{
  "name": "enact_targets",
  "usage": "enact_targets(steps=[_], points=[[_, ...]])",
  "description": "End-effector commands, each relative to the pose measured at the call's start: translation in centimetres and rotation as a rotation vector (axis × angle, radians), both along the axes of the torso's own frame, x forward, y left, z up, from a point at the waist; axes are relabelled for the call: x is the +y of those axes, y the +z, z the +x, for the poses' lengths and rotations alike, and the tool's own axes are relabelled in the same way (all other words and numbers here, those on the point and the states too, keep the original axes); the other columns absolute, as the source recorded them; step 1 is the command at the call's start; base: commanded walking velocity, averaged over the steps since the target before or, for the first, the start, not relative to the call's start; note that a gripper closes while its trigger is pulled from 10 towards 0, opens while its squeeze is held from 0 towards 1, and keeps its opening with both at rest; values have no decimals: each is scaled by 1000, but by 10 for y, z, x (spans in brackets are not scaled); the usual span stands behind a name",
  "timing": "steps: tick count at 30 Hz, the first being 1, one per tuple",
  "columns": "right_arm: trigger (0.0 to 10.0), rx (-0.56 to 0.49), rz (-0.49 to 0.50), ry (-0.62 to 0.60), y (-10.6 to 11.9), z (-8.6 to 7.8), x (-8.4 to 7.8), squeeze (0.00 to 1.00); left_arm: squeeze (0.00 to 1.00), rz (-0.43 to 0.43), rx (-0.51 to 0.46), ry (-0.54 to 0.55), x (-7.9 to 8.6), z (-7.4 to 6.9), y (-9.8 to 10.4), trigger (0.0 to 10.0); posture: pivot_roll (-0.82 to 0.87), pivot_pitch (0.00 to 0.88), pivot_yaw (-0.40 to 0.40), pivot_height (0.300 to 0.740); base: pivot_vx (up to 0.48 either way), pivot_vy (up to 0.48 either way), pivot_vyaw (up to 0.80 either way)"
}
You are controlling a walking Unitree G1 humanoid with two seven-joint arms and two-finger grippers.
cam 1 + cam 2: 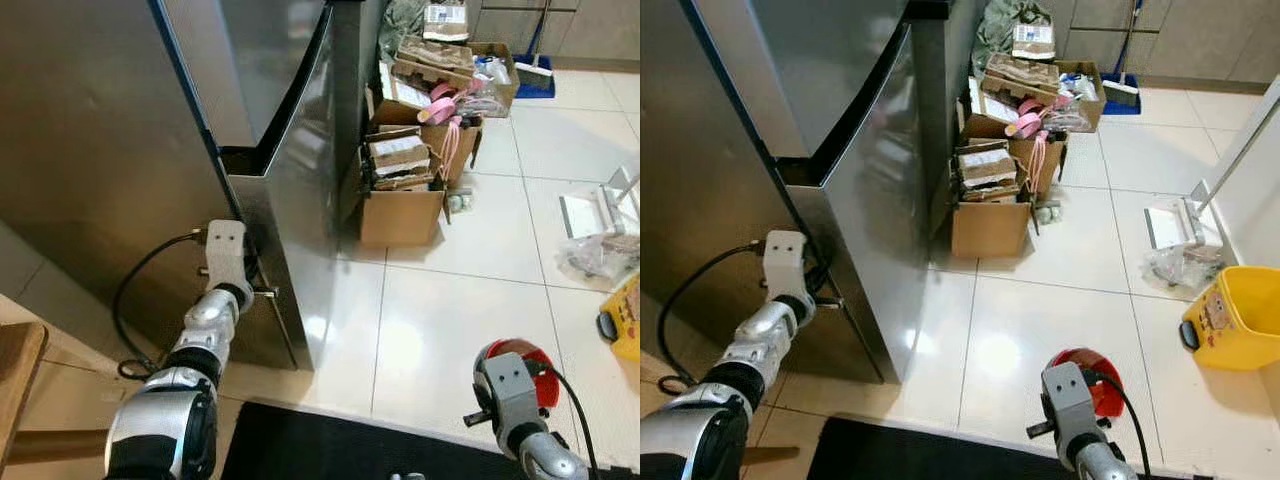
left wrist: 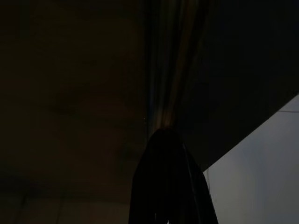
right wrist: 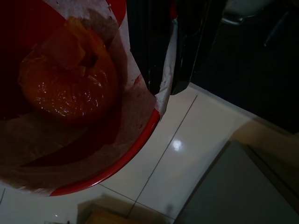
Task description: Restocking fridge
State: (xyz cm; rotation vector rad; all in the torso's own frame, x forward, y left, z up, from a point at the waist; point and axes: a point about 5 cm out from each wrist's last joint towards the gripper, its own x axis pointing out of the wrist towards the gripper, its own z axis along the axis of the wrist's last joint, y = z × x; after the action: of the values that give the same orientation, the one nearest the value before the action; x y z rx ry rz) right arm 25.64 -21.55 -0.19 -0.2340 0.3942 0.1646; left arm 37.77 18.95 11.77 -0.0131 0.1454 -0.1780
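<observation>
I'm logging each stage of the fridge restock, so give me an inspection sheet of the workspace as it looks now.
Surface: glossy white tile floor, dark mat at the robot's feet.
Job's things: steel fridge, door ajar; red bowl holding orange food.
Clutter: stuffed cardboard boxes; yellow bin; plastic bags.
Grippers: left gripper at the fridge door edge; right gripper clamped on the bowl rim.
Cables: black cable on left arm.
Surroundings: broom, wooden furniture.

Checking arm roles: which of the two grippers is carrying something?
The right gripper, pinching the rim of a red bowl holding orange food. The left gripper is at the fridge door edge.
</observation>
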Motion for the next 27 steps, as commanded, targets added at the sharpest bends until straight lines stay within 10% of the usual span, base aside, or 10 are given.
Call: enact_targets(steps=[1,24,26,27], points=[[10000,-2,10,-25,-1,-3,-2,0,0,-30,-21,-99,-18,1,2,10000,-110,240,43,740,0,0,0],[10000,-7,2,-26,1,-4,-3,0,0,1,-57,-156,-35,10,17,10000,-125,244,49,740,0,0,0],[10000,-6,3,-27,1,-4,-2,0,86,24,-45,-163,-37,10,16,10000,-125,244,49,740,0,0,0],[10000,-6,4,-28,1,-4,-2,0,635,48,-35,-171,-38,9,14,10000,-123,244,51,740,0,0,0]])
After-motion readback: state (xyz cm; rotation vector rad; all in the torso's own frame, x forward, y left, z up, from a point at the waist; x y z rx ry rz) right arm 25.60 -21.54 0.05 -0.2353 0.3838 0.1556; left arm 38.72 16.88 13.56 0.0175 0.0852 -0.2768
